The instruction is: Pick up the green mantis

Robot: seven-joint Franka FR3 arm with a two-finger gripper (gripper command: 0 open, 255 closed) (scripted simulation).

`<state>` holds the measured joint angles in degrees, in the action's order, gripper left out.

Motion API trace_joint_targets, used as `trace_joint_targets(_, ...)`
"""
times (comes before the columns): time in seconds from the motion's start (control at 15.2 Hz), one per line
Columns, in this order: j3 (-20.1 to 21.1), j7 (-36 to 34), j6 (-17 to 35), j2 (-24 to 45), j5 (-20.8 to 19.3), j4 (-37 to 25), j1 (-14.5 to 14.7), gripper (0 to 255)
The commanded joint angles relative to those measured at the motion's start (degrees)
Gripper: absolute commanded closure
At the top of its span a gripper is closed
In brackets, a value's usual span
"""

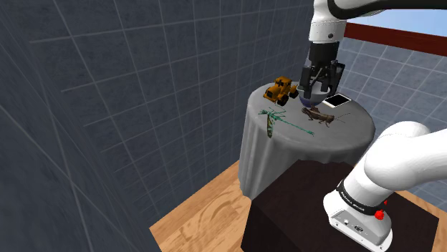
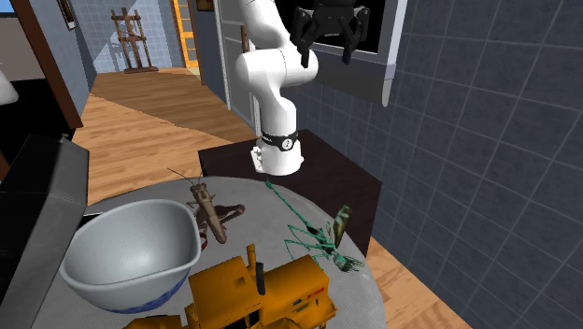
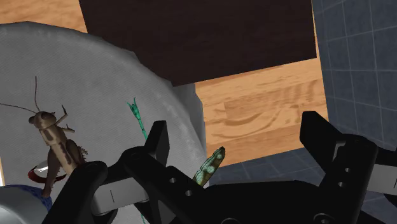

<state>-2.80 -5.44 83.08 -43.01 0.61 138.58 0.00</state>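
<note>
Green mantis [image 1: 272, 122] lies beside the brown cricket [image 1: 319, 117], its midsection hidden behind a finger [image 3: 159, 145] in the wrist view; the gripper [image 2: 327, 53] hangs high on the mantis's side, spread and empty.

I'm seeing open air between the gripper [image 2: 327, 51], its fingers standing apart, and the table [image 1: 308, 147] below. The green mantis [image 1: 276, 120] is lying by the cloth's edge with free room above it. A brown cricket [image 1: 319, 117] is sitting near one flank, a yellow loader [image 1: 281, 89] is crowding one end, and a bowl [image 2: 131, 252] is standing beyond the cricket
</note>
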Motion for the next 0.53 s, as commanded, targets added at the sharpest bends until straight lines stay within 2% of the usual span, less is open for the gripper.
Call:
trace_joint_targets(0.0, 0.0, 0.0, 0.0, 0.0, 0.0, 0.0, 0.0, 0)
trace_joint_targets(0.46, -6.0, 9.1, 16.8, -0.3, -4.7, 11.7, -1.2, 0)
